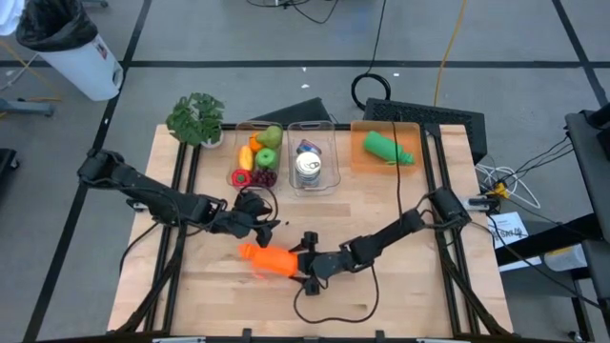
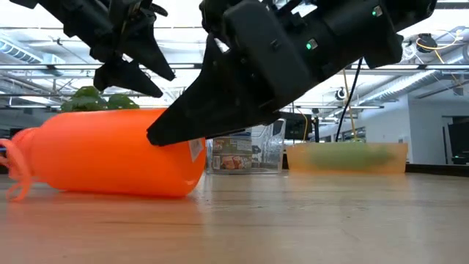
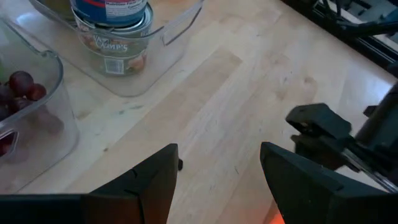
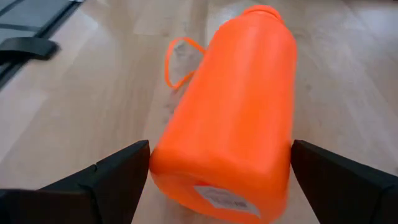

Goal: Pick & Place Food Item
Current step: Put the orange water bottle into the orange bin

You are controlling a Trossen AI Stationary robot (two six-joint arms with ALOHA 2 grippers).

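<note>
Well, the orange bottle (image 1: 268, 259) lay on its side on the bare wood near the front of the table (image 1: 410, 286), its cap and strap pointing away from the right arm. The right gripper (image 1: 307, 264) had lined up with the bottle's base end, fingers spread wide to either side of it and not yet touching — set, I judged, for a grip across the body. The left gripper (image 1: 255, 211) hovered just behind the bottle, toward the bins, its fingers parted and holding nothing; it looked to be waiting.

The clear bin of fruit (image 1: 259, 152), the clear bin of cans (image 1: 315, 157) and the orange tray (image 1: 386, 148) with a green item sat in a row along the back edge, well apart from the bottle. The wood between was open, so a lift and carry rearward had room — though the left arm stood in that path. A potted plant (image 1: 196, 119) sat at the back left corner
</note>
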